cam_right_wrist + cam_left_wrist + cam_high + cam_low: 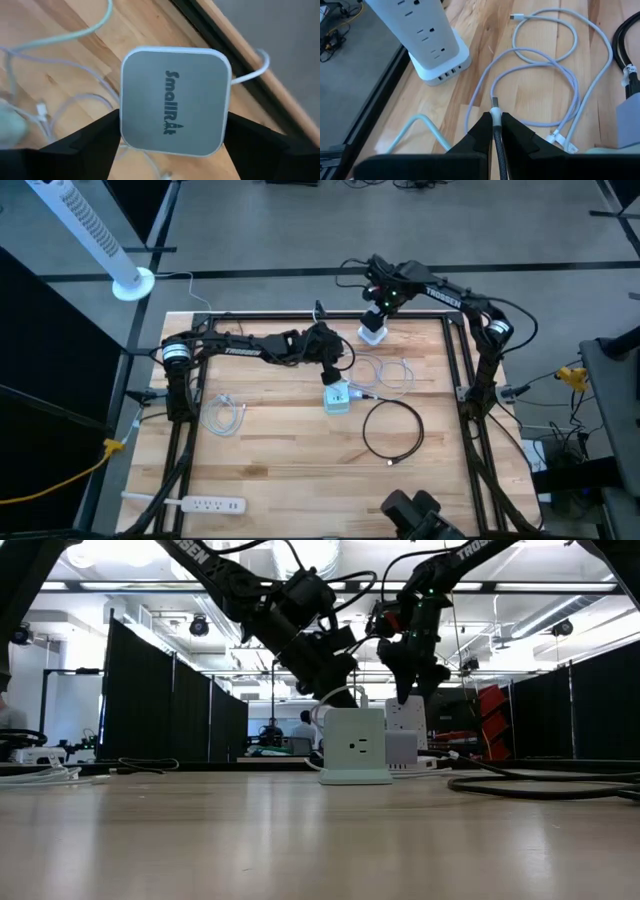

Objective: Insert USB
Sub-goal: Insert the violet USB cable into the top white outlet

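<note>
Left gripper (pixel 493 131) pinches silver-tipped USB plug (pixel 496 106) on black braided cable.

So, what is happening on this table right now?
The left gripper is shut on a black USB cable near its plug, above the middle of the wooden table. The right gripper, open, hangs over the white power tower at the far edge, one finger on each side. The plug is not yet in any port.
</note>
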### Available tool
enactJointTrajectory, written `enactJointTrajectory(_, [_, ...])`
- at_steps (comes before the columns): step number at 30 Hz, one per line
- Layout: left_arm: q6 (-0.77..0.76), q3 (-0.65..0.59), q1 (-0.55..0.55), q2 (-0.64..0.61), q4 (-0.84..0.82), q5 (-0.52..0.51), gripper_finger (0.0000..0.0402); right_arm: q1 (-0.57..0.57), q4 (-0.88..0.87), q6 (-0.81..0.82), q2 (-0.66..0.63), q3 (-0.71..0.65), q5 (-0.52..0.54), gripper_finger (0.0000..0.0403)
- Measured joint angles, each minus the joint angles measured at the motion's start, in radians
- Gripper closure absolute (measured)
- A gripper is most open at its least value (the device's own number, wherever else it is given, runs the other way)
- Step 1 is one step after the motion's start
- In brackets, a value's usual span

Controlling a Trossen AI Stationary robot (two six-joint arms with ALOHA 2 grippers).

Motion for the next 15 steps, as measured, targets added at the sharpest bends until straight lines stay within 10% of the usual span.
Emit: enactJointTrajectory(15, [-0.044,-0.045,-0.001,0.0,0.0,0.0,0.0387,-0.012,-0.1,-0.131,0.0,-0.003,0.027,0.0083])
